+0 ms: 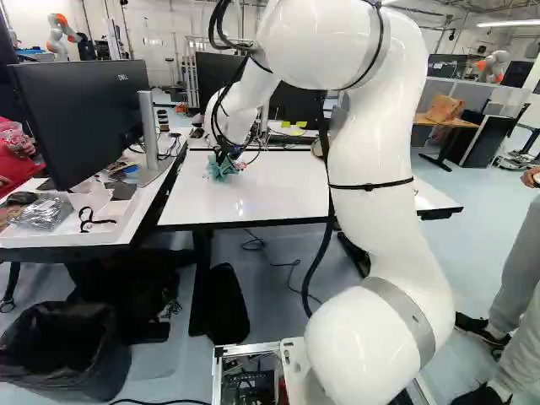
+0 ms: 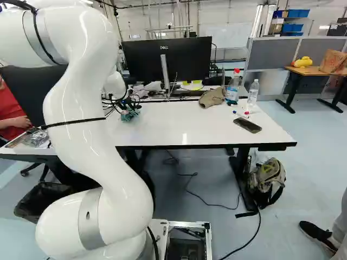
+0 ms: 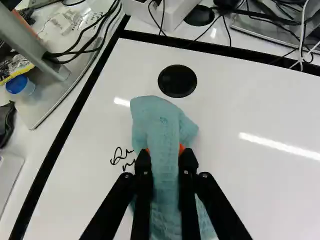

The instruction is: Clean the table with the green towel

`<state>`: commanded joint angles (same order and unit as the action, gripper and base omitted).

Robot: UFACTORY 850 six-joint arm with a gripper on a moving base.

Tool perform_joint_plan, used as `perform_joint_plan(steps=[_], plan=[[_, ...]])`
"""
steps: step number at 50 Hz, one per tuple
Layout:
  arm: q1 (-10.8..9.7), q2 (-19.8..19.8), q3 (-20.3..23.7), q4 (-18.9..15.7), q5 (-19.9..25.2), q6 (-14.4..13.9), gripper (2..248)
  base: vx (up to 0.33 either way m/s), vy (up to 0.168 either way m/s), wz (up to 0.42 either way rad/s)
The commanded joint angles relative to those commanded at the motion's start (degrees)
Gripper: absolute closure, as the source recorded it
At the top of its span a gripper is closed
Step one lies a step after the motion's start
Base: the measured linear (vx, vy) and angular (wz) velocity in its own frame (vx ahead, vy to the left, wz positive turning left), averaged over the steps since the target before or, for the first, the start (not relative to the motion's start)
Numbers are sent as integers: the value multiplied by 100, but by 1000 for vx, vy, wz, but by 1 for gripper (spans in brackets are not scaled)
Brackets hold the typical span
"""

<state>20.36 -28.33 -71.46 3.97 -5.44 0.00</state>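
White walls (image 2: pixel 232 33), light blue-grey floor (image 2: pixel 303 162), grey partitions (image 2: pixel 272 53) behind a wooden-topped desk (image 2: pixel 310 71)

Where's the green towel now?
The towel is held in the end effector, at the left part of the white table in the left base view, beside black scribble and near the round black disc.

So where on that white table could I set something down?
The broad middle of the white table looks bare, from the green towel in the pincer across to the dark phone. It is crowded toward the right of the right base view, where the cap, two bottles and small bits gather behind the phone.
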Motion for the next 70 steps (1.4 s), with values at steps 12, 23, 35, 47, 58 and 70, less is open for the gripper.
perform_joint_plan(steps=[12,23,35,47,58,70], plan=[[0,0,0,0,-206,0,191,0,0,0],[0,0,0,0,-395,0,191,0,0,0],[0,0,0,0,-508,0,191,0,0,0],[0,0,0,0,-508,0,191,0,0,0],[-12,5,7,0,-508,0,191,0,0,0],[-103,-127,-171,0,-508,0,191,0,0,0]])
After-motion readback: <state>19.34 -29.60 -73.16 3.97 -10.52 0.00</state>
